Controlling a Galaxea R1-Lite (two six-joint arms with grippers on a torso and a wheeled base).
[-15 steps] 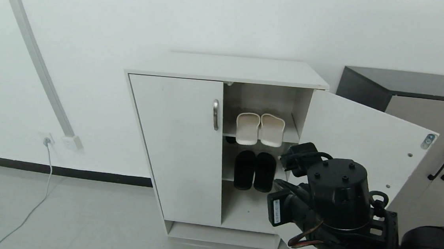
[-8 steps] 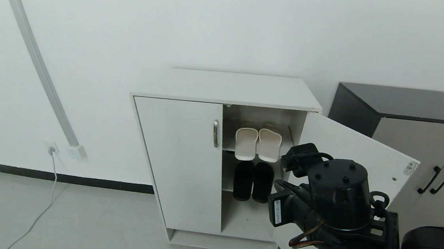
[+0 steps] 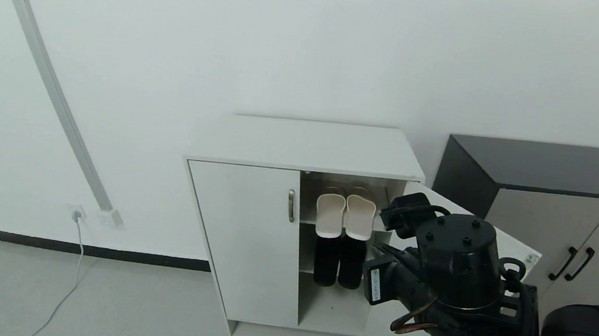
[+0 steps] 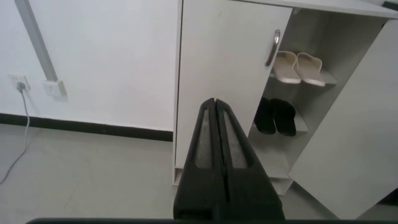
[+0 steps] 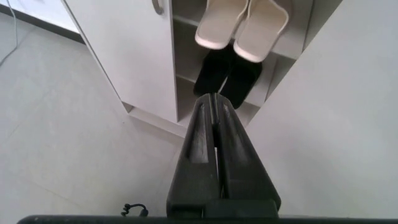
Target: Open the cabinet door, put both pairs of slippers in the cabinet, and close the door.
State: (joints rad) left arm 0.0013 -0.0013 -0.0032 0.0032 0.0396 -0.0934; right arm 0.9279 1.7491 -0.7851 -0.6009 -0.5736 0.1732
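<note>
The cabinet [image 3: 306, 147] stands against the far wall [image 3: 288, 44]. Its left door [image 3: 243, 238] is shut. Its right door [image 4: 367, 112] swings out toward the near right. In the open right half, one pair of slippers [image 3: 330, 213] sits on the upper shelf [image 4: 328, 79], and the other pair [image 3: 327, 261] on the lower shelf [image 4: 302, 128] directly beneath. A second cabinet [image 3: 544, 176] stands just right. A socket [image 3: 78, 213] sits on the wall, well left.

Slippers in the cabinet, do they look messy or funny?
Not messy: the white slippers and black slippers sit in tidy pairs. Their ends do hang out over the shelves, and the right door is not shut yet.
</note>
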